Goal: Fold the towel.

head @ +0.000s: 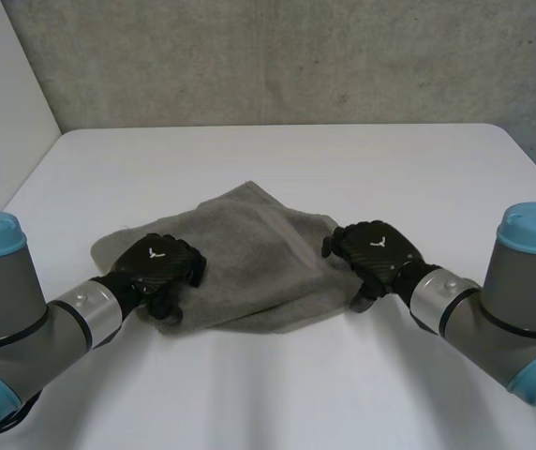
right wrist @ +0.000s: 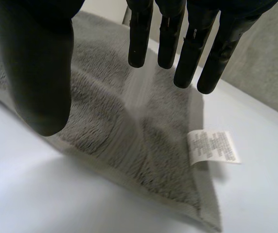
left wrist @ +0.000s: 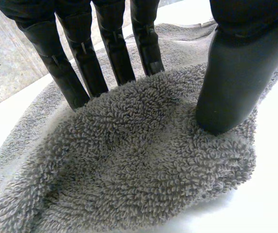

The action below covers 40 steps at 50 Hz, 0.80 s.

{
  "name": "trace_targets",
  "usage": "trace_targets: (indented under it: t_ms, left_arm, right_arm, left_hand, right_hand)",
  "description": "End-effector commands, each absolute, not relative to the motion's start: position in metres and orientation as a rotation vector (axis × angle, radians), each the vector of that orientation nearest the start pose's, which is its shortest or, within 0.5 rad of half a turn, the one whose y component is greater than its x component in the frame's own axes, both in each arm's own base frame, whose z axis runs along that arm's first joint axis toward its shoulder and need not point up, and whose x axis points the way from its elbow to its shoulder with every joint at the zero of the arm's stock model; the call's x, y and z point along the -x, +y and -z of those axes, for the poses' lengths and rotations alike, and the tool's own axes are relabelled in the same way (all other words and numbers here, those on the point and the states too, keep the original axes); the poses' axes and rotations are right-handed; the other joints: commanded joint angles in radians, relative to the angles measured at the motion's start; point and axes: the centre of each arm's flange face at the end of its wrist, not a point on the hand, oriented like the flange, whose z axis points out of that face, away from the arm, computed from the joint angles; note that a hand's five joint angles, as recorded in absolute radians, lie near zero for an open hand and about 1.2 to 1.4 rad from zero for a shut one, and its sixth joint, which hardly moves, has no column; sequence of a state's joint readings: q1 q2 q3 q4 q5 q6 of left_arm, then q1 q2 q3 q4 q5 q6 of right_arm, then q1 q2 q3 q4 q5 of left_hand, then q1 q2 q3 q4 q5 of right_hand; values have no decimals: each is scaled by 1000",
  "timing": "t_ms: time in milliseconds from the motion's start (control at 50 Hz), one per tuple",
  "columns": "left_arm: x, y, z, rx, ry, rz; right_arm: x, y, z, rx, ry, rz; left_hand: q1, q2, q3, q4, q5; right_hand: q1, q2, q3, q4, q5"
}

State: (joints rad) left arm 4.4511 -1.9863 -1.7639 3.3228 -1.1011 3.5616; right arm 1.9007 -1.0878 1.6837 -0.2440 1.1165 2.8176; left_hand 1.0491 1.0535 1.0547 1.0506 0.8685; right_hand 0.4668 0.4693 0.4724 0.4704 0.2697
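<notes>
Lower left in the head view: left hand (head: 160, 262) on the left corner of the grey towel (head: 249, 253); its wrist view shows straight fingers (left wrist: 80, 58) and the thumb (left wrist: 234, 82) dug in on either side of a bunched ridge of pile, clamped on it. Lower right: right hand (head: 376, 248) at the towel's right corner, fingers (right wrist: 139, 39) straight and apart from the thumb, over the hemmed edge near a white care label (right wrist: 213, 146), holding nothing. Towel lies rumpled mid-frame on the white table (head: 296, 159), grey wall (head: 296, 56) beyond.
</notes>
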Motion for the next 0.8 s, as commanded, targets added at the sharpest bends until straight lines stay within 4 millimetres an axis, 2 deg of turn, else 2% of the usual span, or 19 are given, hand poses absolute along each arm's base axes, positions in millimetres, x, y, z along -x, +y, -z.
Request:
trace_targets:
  t_ms: [20, 180, 420, 580, 620, 640, 680, 800]
  left_arm:
    - [249, -256, -137, -1380, 2554, 1871]
    - [253, -253, -134, -1404, 2559, 1859]
    - [254, -252, -132, -1411, 2562, 1853]
    - [254, -253, -130, -1411, 2565, 1849]
    - [254, -253, -130, -1411, 2565, 1849]
    - [254, -253, -130, -1411, 2565, 1849]
    - [254, -253, -130, -1410, 2567, 1847]
    - [254, -253, -130, -1408, 2569, 1847]
  right_arm:
    - [-285, -265, -121, 1094, 2010, 1527]
    - [-297, -268, -109, 1101, 2008, 1517]
    - [-311, -264, -109, 1129, 1963, 1529]
    - [-314, -265, -103, 1139, 1963, 1516]
    - [-314, -265, -102, 1137, 1963, 1516]
    - [-314, -265, -102, 1137, 1963, 1516]
    - [-314, -265, -103, 1135, 1963, 1517]
    - [-313, -266, -109, 1127, 1958, 1532]
  left_hand:
    - [30, 26, 25, 29, 37]
    - [30, 26, 25, 29, 37]
    - [10, 6, 4, 8, 16]
    - [-25, -30, -31, -27, -19]
    - [-28, -33, -34, -30, -22]
    - [-28, -33, -34, -30, -22]
    - [-63, -68, -69, -65, -57]
    - [-108, -112, -113, -109, -101]
  right_hand:
    - [-12, -14, -18, -15, 11]
    - [53, 50, 47, 49, 75]
    - [158, 156, 153, 155, 181]
    - [420, 417, 414, 416, 442]
    - [645, 642, 639, 641, 667]
    - [646, 643, 640, 642, 668]
    - [928, 926, 922, 925, 951]
    - [929, 927, 924, 926, 952]
